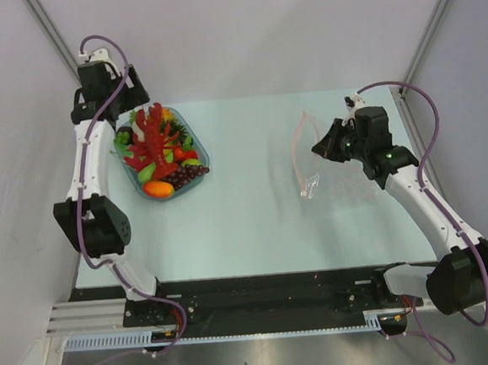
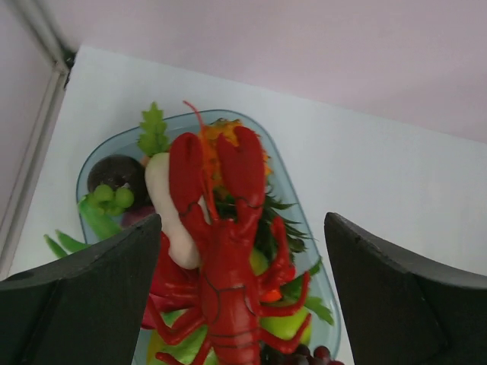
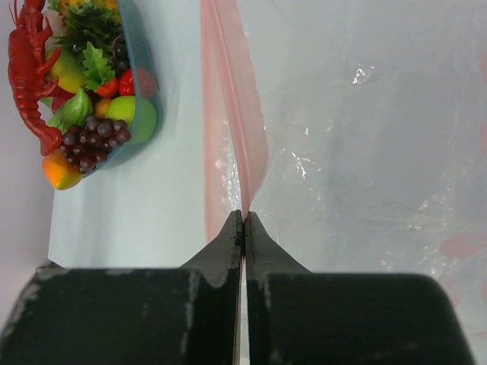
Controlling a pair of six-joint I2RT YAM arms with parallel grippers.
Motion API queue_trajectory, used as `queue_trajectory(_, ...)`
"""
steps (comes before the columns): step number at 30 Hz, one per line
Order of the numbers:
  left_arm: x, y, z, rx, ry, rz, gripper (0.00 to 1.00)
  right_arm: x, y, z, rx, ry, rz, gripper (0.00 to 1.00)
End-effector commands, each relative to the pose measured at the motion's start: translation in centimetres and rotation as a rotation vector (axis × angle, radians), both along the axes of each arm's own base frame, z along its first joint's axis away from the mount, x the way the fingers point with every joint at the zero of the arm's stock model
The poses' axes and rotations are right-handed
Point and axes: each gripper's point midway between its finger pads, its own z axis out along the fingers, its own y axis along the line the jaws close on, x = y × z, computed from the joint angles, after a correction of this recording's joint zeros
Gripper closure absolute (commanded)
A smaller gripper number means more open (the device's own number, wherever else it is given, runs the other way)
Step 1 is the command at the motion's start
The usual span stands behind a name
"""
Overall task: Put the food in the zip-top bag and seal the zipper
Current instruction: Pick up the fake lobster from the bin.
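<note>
Since the zip-top bag looks limp and slick, we pinch its stiffer zipper with the right gripper, the left gripper spread over the toy lobster.

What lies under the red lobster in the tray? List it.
Under the lobster in the tray: a pale oval piece, dark green leaves and a green fruit. Whatever sits directly beneath its body is covered.
</note>
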Motion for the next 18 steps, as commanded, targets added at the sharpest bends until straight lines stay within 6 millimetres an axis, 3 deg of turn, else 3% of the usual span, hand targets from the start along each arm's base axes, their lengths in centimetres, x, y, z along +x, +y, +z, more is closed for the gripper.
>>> queue_trajectory(1, -0.1, 1.8, -2.6, 0.048, 0.103, 0.11, 0.09, 1.0, 0.2, 2.0, 0.009, -0.08, 0.008, 1.0)
queue_trajectory(7, 0.1, 2.3, -6.0, 0.033, 0.193, 0.141, 0.19, 1.0, 0.1, 2.0, 0.0, -0.081, 0.007, 1.0)
queue_trajectory(10, 0.3, 1.6, -7.1, 0.014, 0.225, 0.107, 0.22, 1.0, -0.1, 1.8, -0.013, -0.081, 0.007, 1.0)
queue_trajectory(18, -0.5, 1.0, -8.7, -0.001, 0.289, 0.079, 0.26, 1.3, -0.2, 1.3, -0.026, -0.075, 0.003, 1.0)
